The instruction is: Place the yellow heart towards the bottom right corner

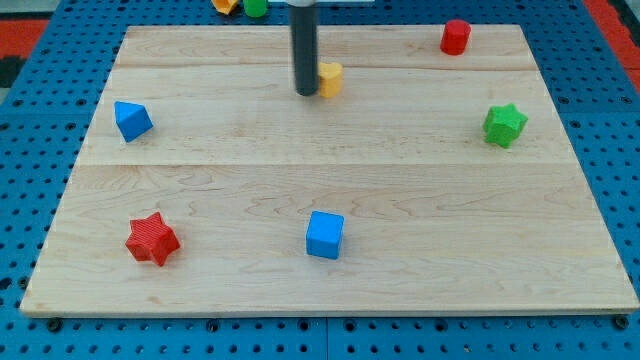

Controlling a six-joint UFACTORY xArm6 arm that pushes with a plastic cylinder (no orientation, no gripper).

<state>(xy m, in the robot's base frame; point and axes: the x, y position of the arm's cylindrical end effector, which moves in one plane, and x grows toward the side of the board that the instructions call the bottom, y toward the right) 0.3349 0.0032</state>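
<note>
Resting our tip (306, 93) against the left side of the yellow heart (330, 79), near the bench's (400, 200) top edge. No gripper here, just a bare rod. The heart looks light, hard and slidey; we reckon pushing its upper-left face works best.

The wooden board (330, 150) holds some small blocks. The blue cube (324, 234) sits low in the middle. Left of the cube is a red star (152, 238). Up and left is a blue block (132, 120). Straight up is the yellow heart (330, 78), touching my tip (306, 93). Up and right are a green star (504, 125) and a red block (455, 36).
</note>
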